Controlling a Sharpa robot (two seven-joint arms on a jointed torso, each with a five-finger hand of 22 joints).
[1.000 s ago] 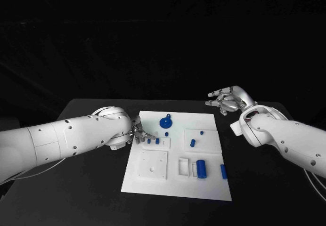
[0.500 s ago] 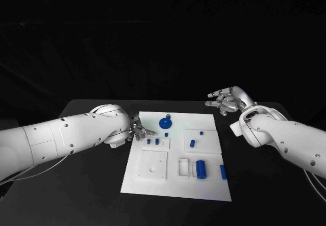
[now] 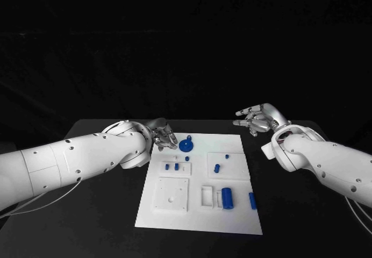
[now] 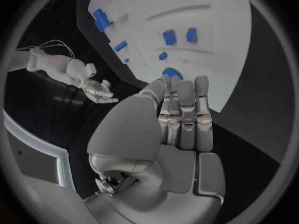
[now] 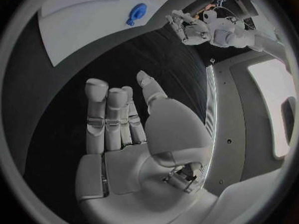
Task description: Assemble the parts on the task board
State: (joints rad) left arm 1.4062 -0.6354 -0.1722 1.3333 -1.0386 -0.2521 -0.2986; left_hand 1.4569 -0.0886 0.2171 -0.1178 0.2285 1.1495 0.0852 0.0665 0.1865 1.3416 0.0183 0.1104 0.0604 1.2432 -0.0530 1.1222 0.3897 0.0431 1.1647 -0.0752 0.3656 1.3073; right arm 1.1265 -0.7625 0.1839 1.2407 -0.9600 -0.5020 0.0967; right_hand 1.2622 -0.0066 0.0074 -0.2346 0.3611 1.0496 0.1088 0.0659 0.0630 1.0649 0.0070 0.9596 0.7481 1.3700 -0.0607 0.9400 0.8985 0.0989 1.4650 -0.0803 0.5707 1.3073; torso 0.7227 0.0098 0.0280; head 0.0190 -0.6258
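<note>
Between picks, I judge: both robot hands are empty. Nearest, flat matte white rectangular task board (image 3: pixel 194 215) on the black worktop (image 3: pixel 101 215); a smooth blue plastic cylinder (image 3: pixel 227 197) and slim blue bar (image 3: pixel 252 200) lie at its near right. Further back, a round blue disc part (image 3: pixel 186 145). Left robot hand (image 3: pixel 163 134), silver metal, fingers straight and released, hovers beside the disc; next move calls for closing on it. Right robot hand (image 3: pixel 257 118) spread, off the far corner.

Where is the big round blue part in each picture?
Head view: round blue part sits near the far edge of the task board, beside the left hand.
Left wrist view: it peeks out just beyond that hand's fingertips.
Right wrist view: it lies near the board's edge.
Shared landmark: the white board.
</note>
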